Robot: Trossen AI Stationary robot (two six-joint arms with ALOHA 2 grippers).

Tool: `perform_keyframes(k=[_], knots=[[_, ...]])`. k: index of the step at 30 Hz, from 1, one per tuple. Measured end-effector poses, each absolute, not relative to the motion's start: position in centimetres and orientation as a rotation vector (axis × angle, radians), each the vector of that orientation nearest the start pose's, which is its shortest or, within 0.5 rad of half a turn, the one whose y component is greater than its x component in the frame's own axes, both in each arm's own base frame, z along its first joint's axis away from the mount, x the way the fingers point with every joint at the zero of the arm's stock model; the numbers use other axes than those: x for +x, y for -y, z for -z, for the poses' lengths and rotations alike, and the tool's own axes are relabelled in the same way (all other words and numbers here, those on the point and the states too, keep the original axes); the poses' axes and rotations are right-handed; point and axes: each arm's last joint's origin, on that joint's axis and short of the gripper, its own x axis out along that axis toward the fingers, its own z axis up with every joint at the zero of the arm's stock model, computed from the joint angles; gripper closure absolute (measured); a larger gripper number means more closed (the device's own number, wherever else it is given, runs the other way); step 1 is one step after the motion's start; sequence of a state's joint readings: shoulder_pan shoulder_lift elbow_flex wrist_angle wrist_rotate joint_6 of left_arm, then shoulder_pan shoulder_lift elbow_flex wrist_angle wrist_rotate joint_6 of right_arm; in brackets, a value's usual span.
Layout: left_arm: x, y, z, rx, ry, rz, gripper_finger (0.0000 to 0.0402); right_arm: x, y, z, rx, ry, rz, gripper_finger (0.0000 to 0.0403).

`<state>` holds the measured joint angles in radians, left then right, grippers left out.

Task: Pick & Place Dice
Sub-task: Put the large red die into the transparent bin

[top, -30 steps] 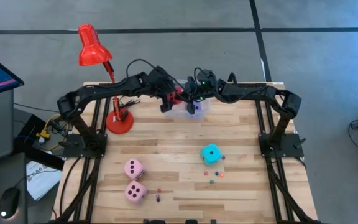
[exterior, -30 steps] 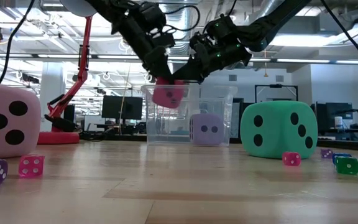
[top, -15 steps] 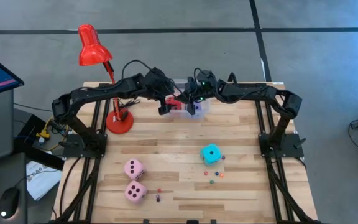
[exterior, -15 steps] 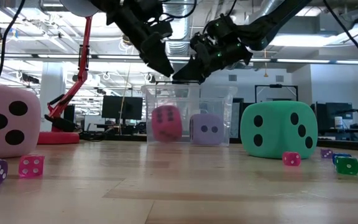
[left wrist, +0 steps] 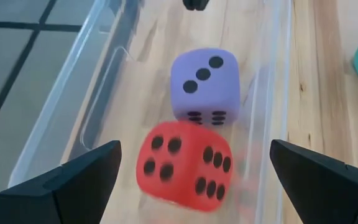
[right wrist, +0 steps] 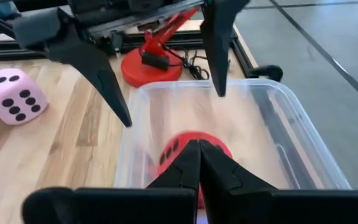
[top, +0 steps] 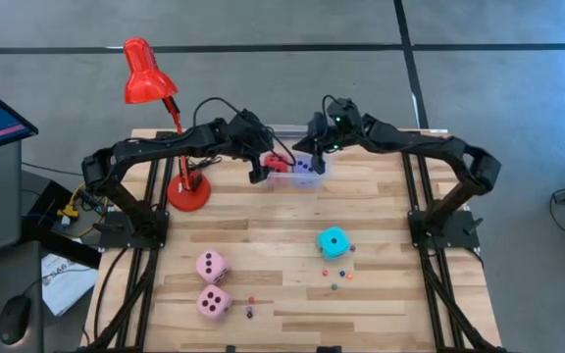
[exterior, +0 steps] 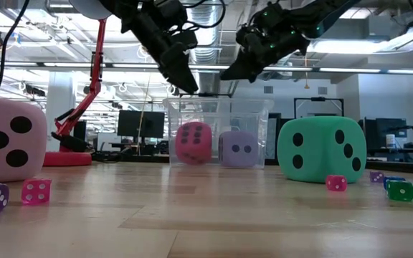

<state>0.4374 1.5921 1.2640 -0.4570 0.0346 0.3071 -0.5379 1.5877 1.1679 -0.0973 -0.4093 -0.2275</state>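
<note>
1. High view: The left gripper [top: 261, 169] hangs over the clear plastic bin [top: 314, 176] with its fingers wide apart and nothing in them. The red die [top: 278, 163] and the lavender die [top: 304, 165] sit in the bin, just under it. The right gripper [top: 314, 147] is pinched shut over the bin. The cyan die [top: 333, 242] lies well apart, back toward the arm bases and closer to the right arm. Two pink dice [top: 212, 265] lie nearer the left arm.

2. Low view: The red die [exterior: 193, 142] rests on the bin floor, below the open left gripper [exterior: 183, 79].

3. Left wrist view: The red die [left wrist: 186, 164] sits right between the spread fingers [left wrist: 73, 180], touching the lavender die [left wrist: 204, 85].

4. Right wrist view: The shut right gripper [right wrist: 199, 163] points down at the bin [right wrist: 303, 140].
</note>
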Motion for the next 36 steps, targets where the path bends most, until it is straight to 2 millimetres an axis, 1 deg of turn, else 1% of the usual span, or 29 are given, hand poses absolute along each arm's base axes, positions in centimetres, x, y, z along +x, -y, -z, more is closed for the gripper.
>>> perform_keyframes(k=[14,17,23,30,32,36], knots=[[31.5,-14.6,-27.9,0.104,-0.783,-0.270,0.0002,29.5,18.5,-26.8,0.057,-0.574,0.132,0.0403],[31.6,-14.7,-28.0,0.106,-0.777,-0.272,0.0002,29.4,18.6,-26.8,0.058,-0.574,0.135,0.0403],[32.1,-14.9,-28.7,0.130,-0.691,-0.289,0.0002,29.3,18.7,-26.8,0.058,-0.576,0.137,0.0403],[32.1,-14.9,-28.7,0.132,-0.684,-0.291,0.0002,29.4,18.7,-26.9,0.049,-0.564,0.138,0.0403],[32.0,-14.9,-28.4,0.130,-0.691,-0.289,0.0002,29.3,18.7,-27.0,0.029,-0.563,0.133,0.0403],[31.6,-14.7,-26.6,0.118,-0.733,-0.281,0.0002,29.0,18.5,-27.7,0.015,-0.547,0.134,0.0403]])
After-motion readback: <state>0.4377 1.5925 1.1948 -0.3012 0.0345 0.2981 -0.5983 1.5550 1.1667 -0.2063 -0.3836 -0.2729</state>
